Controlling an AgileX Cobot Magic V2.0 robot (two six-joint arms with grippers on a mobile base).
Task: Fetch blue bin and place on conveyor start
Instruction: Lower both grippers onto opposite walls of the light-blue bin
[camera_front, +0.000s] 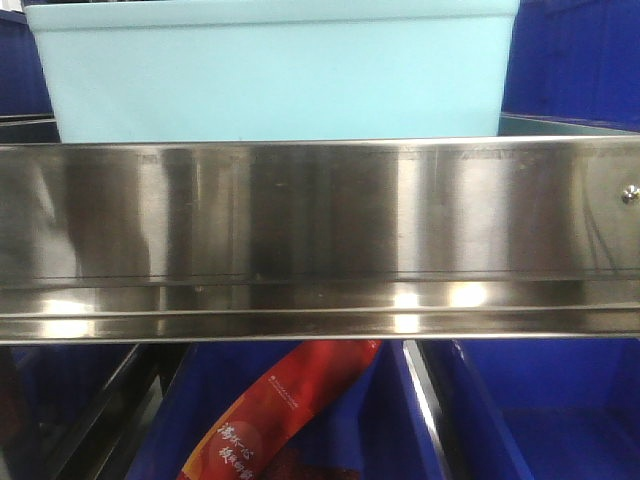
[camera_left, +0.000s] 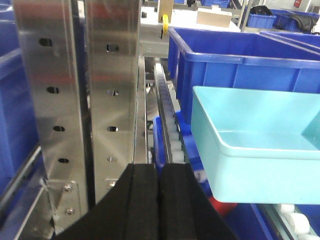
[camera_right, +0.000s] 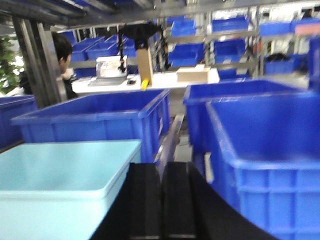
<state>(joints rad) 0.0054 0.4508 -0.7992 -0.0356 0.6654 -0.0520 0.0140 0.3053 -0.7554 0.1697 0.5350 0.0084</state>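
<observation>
Both pairs of jaws pinched together and empty, you face the blue bin (camera_front: 270, 75): likely light, stiff, slick; take its slim rim.

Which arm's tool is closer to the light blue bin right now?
Right, narrowly, I think. The right tool sits beside the rim of the blue bin, bin to its left. The left tool is just short of the bin's corner, bin to its right.
</observation>
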